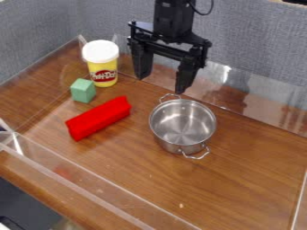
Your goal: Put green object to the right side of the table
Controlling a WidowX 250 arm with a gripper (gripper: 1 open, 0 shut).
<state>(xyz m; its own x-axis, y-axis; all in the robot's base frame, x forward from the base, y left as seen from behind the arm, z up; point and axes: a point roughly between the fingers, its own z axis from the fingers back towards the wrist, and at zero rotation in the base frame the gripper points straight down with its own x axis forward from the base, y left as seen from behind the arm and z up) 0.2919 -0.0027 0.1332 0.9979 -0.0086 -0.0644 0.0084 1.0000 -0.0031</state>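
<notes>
The green object (82, 89) is a small matte green block resting on the brown wooden table (132, 171), at the left side near the back. My gripper (163, 76) hangs above the back middle of the table with its black fingers spread wide and nothing between them. It is well to the right of the green block and higher up, between the block and the steel pot.
A yellow tub with a white lid (100, 63) stands just behind the green block. A long red block (97, 118) lies in front of it. A steel pot (182, 124) sits right of centre. Clear acrylic walls (258, 94) edge the table.
</notes>
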